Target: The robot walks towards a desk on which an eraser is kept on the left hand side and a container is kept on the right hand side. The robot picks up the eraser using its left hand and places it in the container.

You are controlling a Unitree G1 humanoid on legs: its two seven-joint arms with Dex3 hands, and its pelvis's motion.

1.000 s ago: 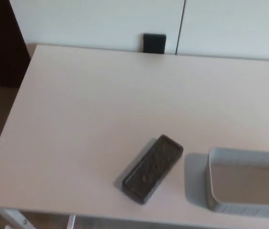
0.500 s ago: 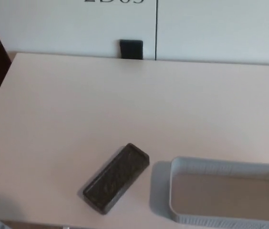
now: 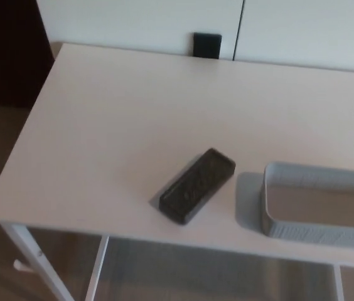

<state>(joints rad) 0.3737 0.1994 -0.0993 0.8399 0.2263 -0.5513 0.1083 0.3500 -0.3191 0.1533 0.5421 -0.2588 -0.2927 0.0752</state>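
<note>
Neither robot hand shows in the head view, so whether their fingers are apart or together cannot be told.

Nearest the camera, the front edge of the white desk (image 3: 89, 216) runs across the lower part of the picture. Under it, a white desk leg (image 3: 36, 257) slants down at the left, and a second white strut (image 3: 97, 266) stands just to the right of it. Brownish floor (image 3: 1, 263) shows below and to the left of the desk.

The dark eraser (image 3: 197, 185) lies flat on the desk top, close to the front edge. It is a long block set on a diagonal: its near end points toward the front left, its far end toward the back right. It casts a faint shadow on its left side.

To the right of the eraser sits the pale grey container (image 3: 266, 200), a shallow rectangular tray with low walls, open at the top. Its right part runs out of the picture. The eraser and the container are apart, with a strip of bare desk between the eraser's far end and the container's left wall. The inside of the container that shows holds nothing.

Beyond the eraser, the desk top stretches bare to its back edge. Behind that edge stands a white wall panel (image 3: 133, 25) with a thin dark vertical seam (image 3: 239, 28). A small black rectangular plate (image 3: 207, 45) sits on the panel just left of the seam, right at the desk's back edge. A dark area (image 3: 7, 50) fills the far left corner, beside the panel.
</note>
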